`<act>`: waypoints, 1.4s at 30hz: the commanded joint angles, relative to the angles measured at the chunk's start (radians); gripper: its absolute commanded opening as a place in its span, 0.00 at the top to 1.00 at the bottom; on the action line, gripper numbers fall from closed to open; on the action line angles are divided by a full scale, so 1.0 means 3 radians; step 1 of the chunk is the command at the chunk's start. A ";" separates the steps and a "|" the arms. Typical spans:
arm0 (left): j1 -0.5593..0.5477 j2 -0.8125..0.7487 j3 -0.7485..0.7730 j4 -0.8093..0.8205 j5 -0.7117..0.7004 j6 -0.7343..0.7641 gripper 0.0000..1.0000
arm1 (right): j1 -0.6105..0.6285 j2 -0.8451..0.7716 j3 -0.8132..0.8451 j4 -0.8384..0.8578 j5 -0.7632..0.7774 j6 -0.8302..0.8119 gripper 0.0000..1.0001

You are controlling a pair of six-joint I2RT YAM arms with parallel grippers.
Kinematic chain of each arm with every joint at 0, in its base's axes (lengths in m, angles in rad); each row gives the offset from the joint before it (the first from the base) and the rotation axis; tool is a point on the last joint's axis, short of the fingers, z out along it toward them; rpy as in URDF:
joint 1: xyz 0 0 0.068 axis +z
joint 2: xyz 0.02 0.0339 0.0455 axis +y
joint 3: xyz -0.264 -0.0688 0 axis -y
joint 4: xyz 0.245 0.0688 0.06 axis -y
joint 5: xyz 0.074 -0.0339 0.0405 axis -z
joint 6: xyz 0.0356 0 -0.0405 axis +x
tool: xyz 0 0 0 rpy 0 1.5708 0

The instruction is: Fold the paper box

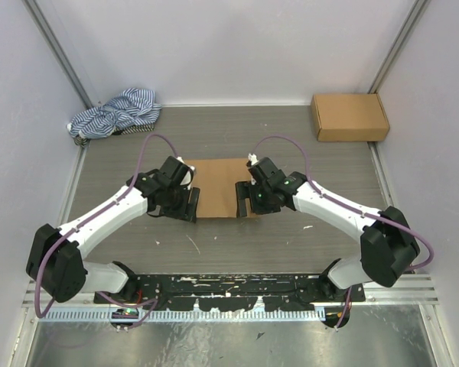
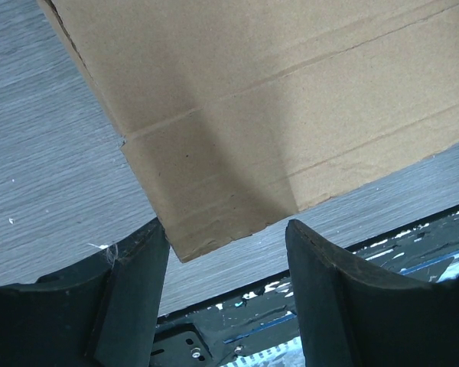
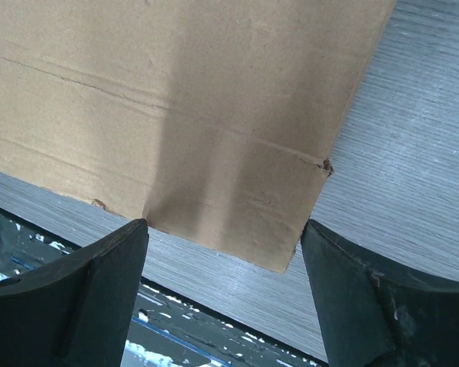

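Finding 1: The plain brown corrugated cardboard paper box [image 1: 220, 183] lies unfolded and flat at the centre of the grey wood-grain desk [image 1: 291, 245]. Crease lines are visible across its panels.

Finding 2: Both arms reach from the near edge with elbows spread outward and forearms angled inward, so the wrists face each other across the box.

Finding 3: The left gripper [image 1: 188, 203] is low at the box's near-left corner. Its jaws are spread wide and released, with the corner flap in the gap between them and nothing clamped.

Finding 4: The right gripper [image 1: 247, 200] mirrors this at the near-right corner, also wide apart and holding nothing.

Finding 5: A closed brown cardboard box [image 1: 349, 116] sits at the far-right corner. A crumpled blue-and-white striped cloth [image 1: 115, 113] lies at the far-left corner.
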 commanded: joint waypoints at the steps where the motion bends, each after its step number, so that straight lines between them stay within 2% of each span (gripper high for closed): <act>1: -0.0017 0.0040 -0.0035 0.0127 0.0124 0.0006 0.32 | 0.0020 0.0037 0.0032 0.0237 -0.0096 -0.0034 0.15; 14: -0.0018 0.0096 -0.0169 0.0249 0.0056 -0.0047 0.32 | 0.0023 0.0186 -0.0041 0.0427 0.0094 -0.0058 0.18; 29: -0.0018 0.0065 -0.0028 -0.0014 -0.0232 -0.0036 0.33 | 0.0023 0.0158 -0.0026 0.0409 0.0127 -0.0056 0.18; 42: -0.0017 0.0134 -0.0249 0.0376 -0.0071 -0.0151 0.34 | 0.0023 0.0150 -0.0076 0.0443 0.0142 -0.0053 0.18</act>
